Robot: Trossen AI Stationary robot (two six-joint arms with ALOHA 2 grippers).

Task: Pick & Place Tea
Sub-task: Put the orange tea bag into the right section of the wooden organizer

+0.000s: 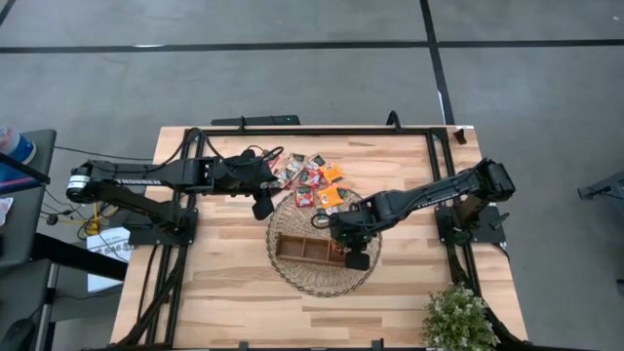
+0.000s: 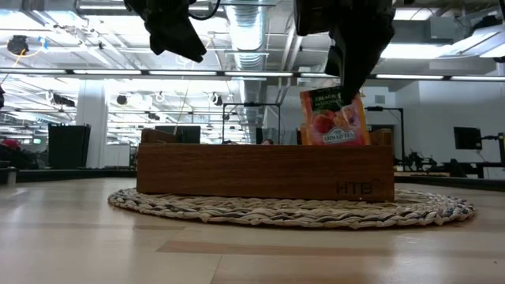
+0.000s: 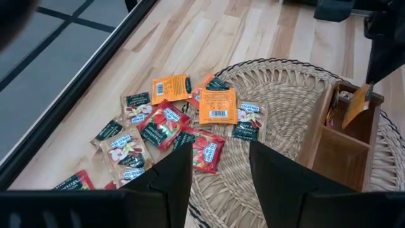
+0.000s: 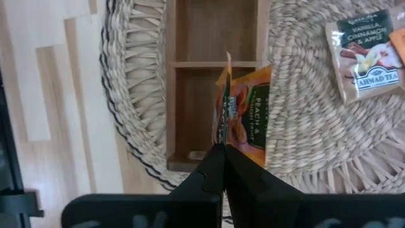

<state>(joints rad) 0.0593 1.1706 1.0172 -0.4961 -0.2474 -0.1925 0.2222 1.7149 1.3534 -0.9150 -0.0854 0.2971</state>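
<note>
While the table (image 1: 224, 292) carries everything, the action sits at its middle, where a round wicker mat (image 1: 292, 278) bears the wooden three-compartment tray (image 1: 307, 249). Over the tray's right end hangs the right claw (image 4: 223, 152), clamped shut on an orange sachet (image 4: 243, 114), pinching it by one edge so it dangles upright. In the low view that sachet (image 2: 334, 117) stands with its lower edge already behind the tray's front wall, so this looks like the placing step, nearly there!

Now to the left claw (image 3: 218, 171): it hovers on the mat's far-left side, above the pile, fingers parted and nothing between them. Waiting its turn, I'd say.

And the pile itself: the remaining tea sachets (image 1: 312, 175) lie scattered on the far side, some on bare wood, some overlapping the mat's far rim. Red, orange and pale ones are mixed, several lapping each other.

What next? By my reading, the right claw needs to line the sachet up within the end compartment, ease it lower, then let go cleanly so the packet drops between the dividers instead of catching on the wall. After that the left claw has plenty to choose from; an orange one (image 3: 218, 106) lying flat near the mat's edge looks the easiest pick.
</note>
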